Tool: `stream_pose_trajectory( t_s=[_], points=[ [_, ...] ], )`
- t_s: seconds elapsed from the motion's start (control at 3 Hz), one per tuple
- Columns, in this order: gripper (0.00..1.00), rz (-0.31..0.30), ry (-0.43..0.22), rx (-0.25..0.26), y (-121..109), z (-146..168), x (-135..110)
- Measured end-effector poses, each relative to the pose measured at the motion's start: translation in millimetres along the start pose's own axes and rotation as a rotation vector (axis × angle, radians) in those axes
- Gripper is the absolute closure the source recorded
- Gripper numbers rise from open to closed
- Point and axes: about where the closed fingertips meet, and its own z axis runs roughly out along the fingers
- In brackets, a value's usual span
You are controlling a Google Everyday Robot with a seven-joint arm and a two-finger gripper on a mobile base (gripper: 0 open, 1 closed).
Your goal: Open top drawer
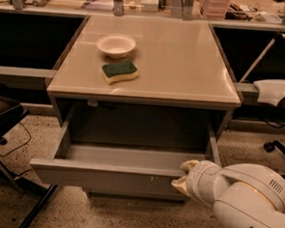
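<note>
The top drawer [104,177] stands pulled far out of the beige-topped cabinet, its grey front facing me and its shallow grey box interior [130,156] bare. Small white scratch marks show on the front right of centre. My gripper [183,175] sits at the right end of the drawer front, its cream fingertips [187,165] at the top edge. The white arm [243,199] comes in from the lower right and hides the drawer's right corner.
On the cabinet top [184,65] lie a white bowl [116,45] and a green-and-yellow sponge [119,71]. A dark chair [2,119] stands at the left, a white chair [278,91] at the right. Speckled floor lies in front.
</note>
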Motion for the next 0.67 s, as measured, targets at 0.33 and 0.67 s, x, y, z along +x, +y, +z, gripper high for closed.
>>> stream_pose_trajectory(
  t_s=[0.33, 0.67],
  points=[
    [1.0, 0.012, 0.0, 0.002, 8.4, -5.8, 5.4],
    [1.0, 0.012, 0.0, 0.002, 8.0, -7.3, 4.8]
  ],
)
